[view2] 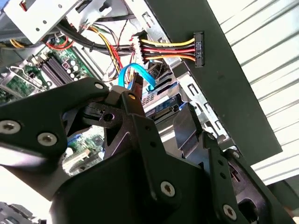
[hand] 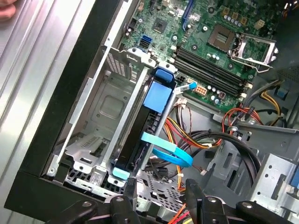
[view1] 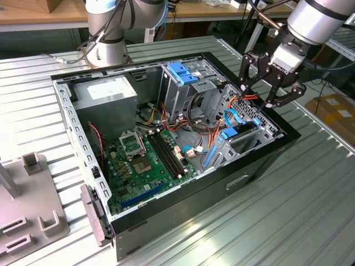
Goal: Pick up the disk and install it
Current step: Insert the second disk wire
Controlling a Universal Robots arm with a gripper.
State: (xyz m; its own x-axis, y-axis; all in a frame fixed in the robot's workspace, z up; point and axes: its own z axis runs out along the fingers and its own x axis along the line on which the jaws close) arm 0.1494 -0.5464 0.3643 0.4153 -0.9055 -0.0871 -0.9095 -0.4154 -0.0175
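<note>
The black, angular gripper (view1: 267, 93) hangs with its jaws spread and empty over the drive-bay corner of the open steel computer case (view1: 183, 210). In the first wrist view the disk (hand: 135, 140), a slim black slab edged by a blue plastic bracket, stands on edge in the grey sheet-metal bay (hand: 93, 116). It is near the fingertips but apart from them, and a flat blue ribbon cable (hand: 168, 151) curls beside it.

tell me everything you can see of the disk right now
The disk is a flat black slab edged by a blue plastic bracket, standing on edge in a slot of the metal cage beside the wall of the open computer case. A flat blue cable runs off near its end. The open claw hovers clear of it, holding nothing.
</note>
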